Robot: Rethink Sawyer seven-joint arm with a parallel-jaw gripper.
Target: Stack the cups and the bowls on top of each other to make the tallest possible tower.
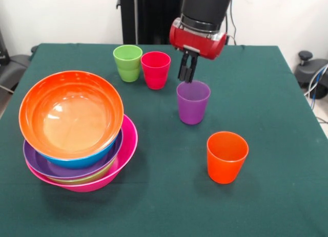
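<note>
Above purple cup [193,102], end effector [187,78], no writing

Green-clothed table [266,196] carries pink bowl [125,155], green cup [127,63], red cup [155,69], purple cup [193,102], orange cup [226,157].

Robotics lab: green-clothed worktop [266,104] against a bare white wall [66,17], loose cables [313,83] trailing at the side.

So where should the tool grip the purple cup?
On the rim of the purple cup, from straight above, one finger inside and one outside the wall. It stands upright with its mouth open and clear of the other cups. The tool hangs just above its far rim, so a short drop should do.
</note>
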